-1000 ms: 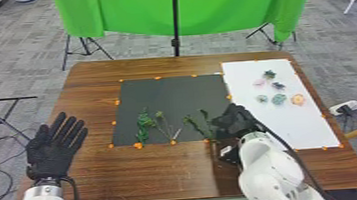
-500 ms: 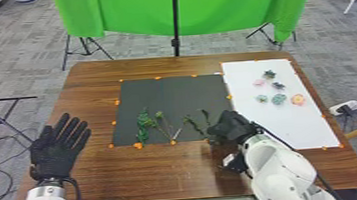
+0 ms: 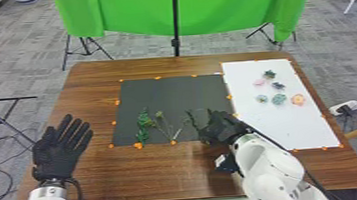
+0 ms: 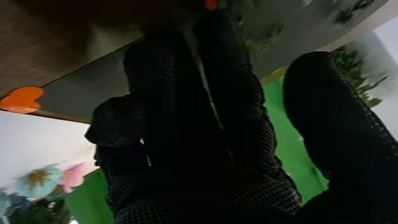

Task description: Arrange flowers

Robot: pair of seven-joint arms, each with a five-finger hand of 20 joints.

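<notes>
Right hand [image 3: 221, 130] open, thumb apart, seemingly empty; green stem [image 3: 193, 118] beside it should handle light, bendy, fragile: pinch low.

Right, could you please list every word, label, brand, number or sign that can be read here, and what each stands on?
None can be read: there is no legible text on the dark mat, the white sheet or the orange heart-shaped marker. Any small marks on the white right arm are too small to read.
</notes>
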